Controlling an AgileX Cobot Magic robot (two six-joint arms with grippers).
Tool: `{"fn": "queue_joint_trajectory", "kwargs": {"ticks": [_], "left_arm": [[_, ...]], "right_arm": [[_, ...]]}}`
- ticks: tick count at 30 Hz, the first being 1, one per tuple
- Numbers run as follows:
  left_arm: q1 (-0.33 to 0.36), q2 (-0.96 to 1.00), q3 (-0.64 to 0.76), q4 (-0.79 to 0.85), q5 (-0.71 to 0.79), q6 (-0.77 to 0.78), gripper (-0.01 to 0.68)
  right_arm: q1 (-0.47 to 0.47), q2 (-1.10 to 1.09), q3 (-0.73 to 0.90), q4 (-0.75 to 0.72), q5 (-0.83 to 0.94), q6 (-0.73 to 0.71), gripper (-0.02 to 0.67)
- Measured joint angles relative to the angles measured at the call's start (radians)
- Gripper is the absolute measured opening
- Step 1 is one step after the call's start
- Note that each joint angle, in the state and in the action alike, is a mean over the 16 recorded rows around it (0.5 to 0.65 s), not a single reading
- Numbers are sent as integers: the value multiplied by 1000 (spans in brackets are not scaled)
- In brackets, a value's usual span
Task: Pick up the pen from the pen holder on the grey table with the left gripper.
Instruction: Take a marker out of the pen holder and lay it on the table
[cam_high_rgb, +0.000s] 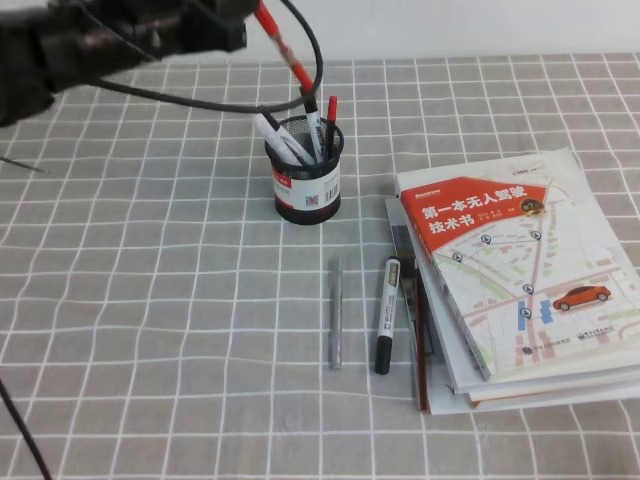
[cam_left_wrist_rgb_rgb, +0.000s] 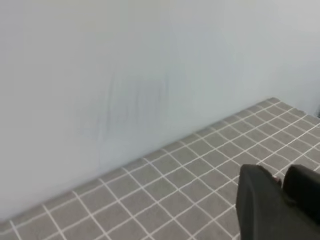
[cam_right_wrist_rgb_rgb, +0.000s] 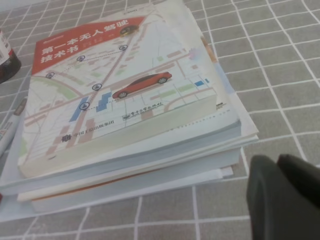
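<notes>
The left gripper (cam_high_rgb: 240, 25) sits at the top left of the exterior high view, above and behind the pen holder (cam_high_rgb: 305, 170), trailing black cables. One red pen (cam_high_rgb: 284, 48) slants up from just above the holder's rim to the gripper; its upper end sits at the gripper, and it looks clamped there, lifted clear of the holder, its tip above the rim. In the left wrist view the black fingers (cam_left_wrist_rgb_rgb: 260, 205) appear closed together at the lower right, facing the wall and the grey table (cam_high_rgb: 150, 300); the pen cannot be made out there. The holder stands upright on the table and contains several more pens, at least three, one of them with a red top (cam_high_rgb: 331, 108). Two items lie on the table in front of the holder, side by side and apart: one thin grey pen (cam_high_rgb: 335, 312) and one white marker (cam_high_rgb: 386, 315) with a black cap. A stack of books (cam_high_rgb: 510, 280), at least three, lies to the right, just beside the marker. The right gripper (cam_right_wrist_rgb_rgb: 285, 200) hovers near the corner of the stack; its jaw state cannot be told.
</notes>
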Motion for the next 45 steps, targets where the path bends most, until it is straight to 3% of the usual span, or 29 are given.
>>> {"fn": "queue_joint_trajectory", "kwargs": {"ticks": [8,16,22,31,45], "left_arm": [[0,-195,-17,299,79,-302,5],[-1,-328,-88,688,352,-710,5],[-5,-344,-133,855,540,-912,5],[-71,-267,-85,912,604,-1016,5],[-169,10,-27,830,586,-992,5]], "right_arm": [[0,0,0,0,0,0,-1],[0,0,0,0,0,0,-1],[0,0,0,0,0,0,-1],[0,0,0,0,0,0,-1],[0,0,0,0,0,0,-1]]}}
